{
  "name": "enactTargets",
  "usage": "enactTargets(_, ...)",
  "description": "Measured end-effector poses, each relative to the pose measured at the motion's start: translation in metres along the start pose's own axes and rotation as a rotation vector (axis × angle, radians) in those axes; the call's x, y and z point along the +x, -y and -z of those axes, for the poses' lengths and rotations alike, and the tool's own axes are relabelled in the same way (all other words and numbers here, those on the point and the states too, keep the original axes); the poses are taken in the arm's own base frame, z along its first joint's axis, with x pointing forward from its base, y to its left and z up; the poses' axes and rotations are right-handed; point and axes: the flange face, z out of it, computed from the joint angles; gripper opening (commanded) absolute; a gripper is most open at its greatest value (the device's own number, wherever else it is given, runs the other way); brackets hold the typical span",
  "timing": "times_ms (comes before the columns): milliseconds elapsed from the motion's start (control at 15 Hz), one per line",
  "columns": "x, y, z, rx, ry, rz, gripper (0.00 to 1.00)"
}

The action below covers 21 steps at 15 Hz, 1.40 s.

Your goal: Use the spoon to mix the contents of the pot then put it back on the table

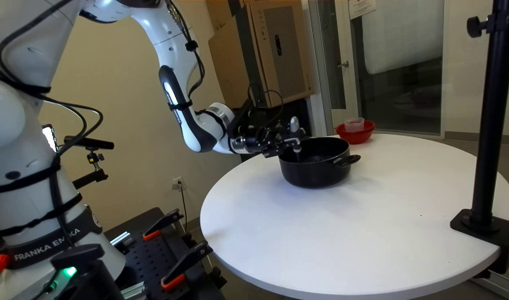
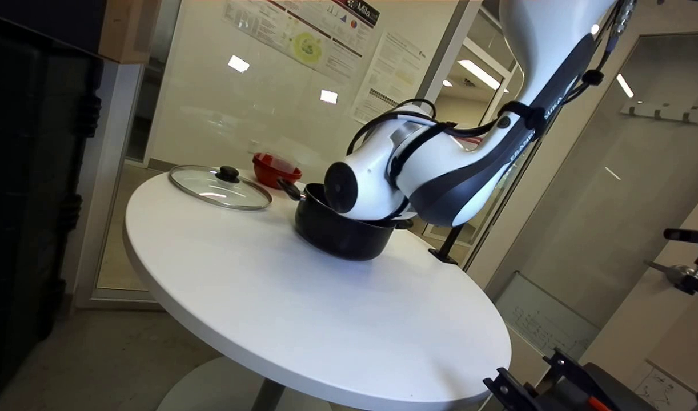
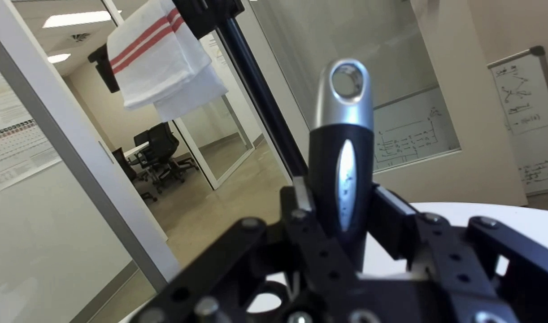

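The black pot (image 1: 317, 177) stands upright on the white round table (image 1: 354, 246). Pot (image 2: 346, 234) and table (image 2: 309, 319) also show in the other exterior frame. My gripper (image 1: 294, 143) is at the pot's rim, shut on the spoon's handle; in an exterior view the arm hides it. The spoon's silver end (image 1: 294, 124) points up, and its lower part goes down inside the pot. In the wrist view the spoon's black handle (image 3: 323, 166) stands nearly upright between the fingers of my gripper (image 3: 348, 199). The spoon's bowl and the pot's contents are hidden.
A red bowl (image 1: 356, 135) holding a clear container (image 1: 354, 124) stands behind the pot. A glass lid (image 2: 217, 191) with a black knob lies near the table's edge. A black pole (image 1: 485, 125) is clamped to the table's edge. A striped towel (image 3: 162, 63) hangs in the wrist view.
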Motion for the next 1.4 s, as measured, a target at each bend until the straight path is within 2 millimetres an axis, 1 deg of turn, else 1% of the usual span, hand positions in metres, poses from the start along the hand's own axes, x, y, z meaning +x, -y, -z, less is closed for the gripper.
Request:
enactTargets(133, 0.004, 0.001, 0.015, -0.024, -0.002, 0.007, 0.08)
enactTargets(333, 0.005, -0.005, 0.026, -0.035, -0.011, -0.004, 0.08)
enactTargets(533, 0.006, -0.014, 0.027, -0.030, -0.013, -0.023, 0.08)
enactTargets(667, 0.011, -0.023, 0.025, -0.004, -0.013, -0.041, 0.08)
enactTargets(800, 0.018, -0.037, 0.020, 0.043, -0.009, -0.060, 0.08)
enactTargets(1000, 0.026, -0.062, 0.004, 0.127, 0.003, -0.085, 0.08)
enactTargets(1200, 0.032, -0.085, -0.020, 0.208, 0.027, -0.115, 0.08)
enactTargets(1400, 0.033, -0.101, -0.045, 0.268, 0.055, -0.143, 0.08)
